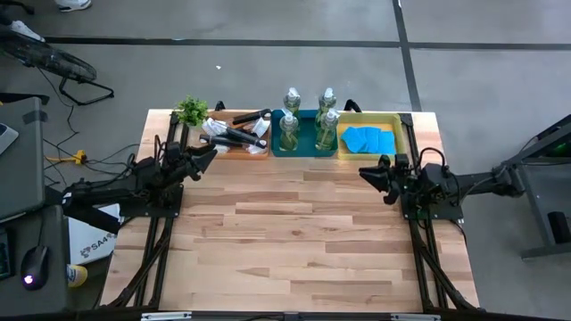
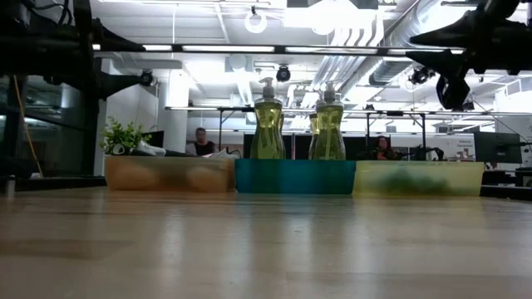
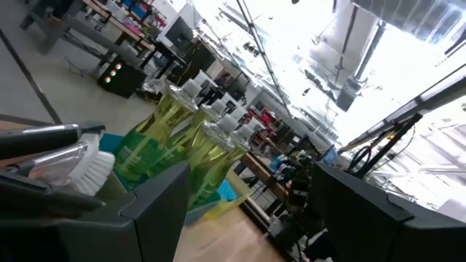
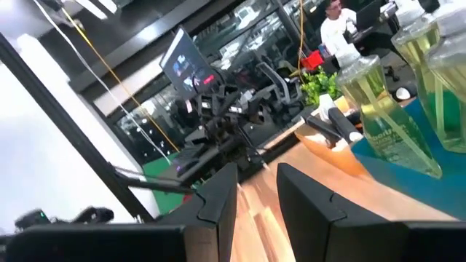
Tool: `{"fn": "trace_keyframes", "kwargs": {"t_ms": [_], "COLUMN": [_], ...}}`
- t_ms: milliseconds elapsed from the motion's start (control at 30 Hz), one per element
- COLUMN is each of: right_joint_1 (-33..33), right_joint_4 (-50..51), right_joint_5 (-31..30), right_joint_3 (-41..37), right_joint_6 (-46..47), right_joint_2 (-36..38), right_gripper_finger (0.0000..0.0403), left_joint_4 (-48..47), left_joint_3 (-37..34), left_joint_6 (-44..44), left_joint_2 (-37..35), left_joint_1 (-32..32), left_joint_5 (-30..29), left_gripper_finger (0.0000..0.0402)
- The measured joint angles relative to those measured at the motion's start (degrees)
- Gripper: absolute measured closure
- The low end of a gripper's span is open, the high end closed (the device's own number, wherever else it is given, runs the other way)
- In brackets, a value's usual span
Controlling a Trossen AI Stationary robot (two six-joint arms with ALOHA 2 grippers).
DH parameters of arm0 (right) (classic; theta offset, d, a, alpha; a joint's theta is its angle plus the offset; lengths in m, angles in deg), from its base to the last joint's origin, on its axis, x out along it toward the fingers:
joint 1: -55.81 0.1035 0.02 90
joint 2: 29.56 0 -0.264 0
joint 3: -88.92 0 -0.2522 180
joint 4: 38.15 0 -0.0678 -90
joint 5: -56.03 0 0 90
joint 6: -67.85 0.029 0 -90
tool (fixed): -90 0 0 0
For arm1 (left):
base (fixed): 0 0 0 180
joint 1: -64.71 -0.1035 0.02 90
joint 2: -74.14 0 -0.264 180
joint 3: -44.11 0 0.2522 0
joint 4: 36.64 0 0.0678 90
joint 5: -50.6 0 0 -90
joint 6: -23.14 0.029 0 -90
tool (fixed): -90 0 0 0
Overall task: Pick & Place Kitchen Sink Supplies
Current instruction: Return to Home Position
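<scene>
Left gripper (image 1: 210, 153) and right gripper (image 1: 366, 172) hang empty, fingers parted (left near brushes (image 1: 236, 134)); swinging home should clear them.

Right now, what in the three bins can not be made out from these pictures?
Low view: the yellow bin's cloudy wall blurs the blue sponges.
Low view: the front bottles mostly hide the two behind.
High view: the brushes overlap, too small to count.

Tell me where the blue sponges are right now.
In the high view, the blue sponges lie inside the yellow bin at the table's far edge, rightmost of the three bins, next to the blue bin holding the soap bottles.
</scene>
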State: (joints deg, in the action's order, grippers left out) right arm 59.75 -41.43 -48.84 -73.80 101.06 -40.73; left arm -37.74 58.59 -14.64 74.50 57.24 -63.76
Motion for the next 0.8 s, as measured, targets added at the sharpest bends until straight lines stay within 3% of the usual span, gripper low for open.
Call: {"fn": "trace_keyframes", "kwargs": {"t_ms": [567, 800], "right_joint_1": [-0.2, -0.2], "right_joint_4": [10.9, 15.0], "right_joint_5": [6.0, 10.6], "right_joint_3": [-2.9, -2.9], "right_joint_6": [-4.6, -9.3], "right_joint_2": [5.7, 5.6], "right_gripper_finger": [0.0309, 0.0309], "left_joint_4": [-1.9, -10.7], "left_joint_3": [1.9, 1.9], "left_joint_6": [0.3, 4.9], "left_joint_2": [0.0, 0.0], "left_joint_1": [0.0, 0.0], "left_joint_5": [0.8, 0.5], "left_gripper_finger": [0.0121, 0.0121]}}
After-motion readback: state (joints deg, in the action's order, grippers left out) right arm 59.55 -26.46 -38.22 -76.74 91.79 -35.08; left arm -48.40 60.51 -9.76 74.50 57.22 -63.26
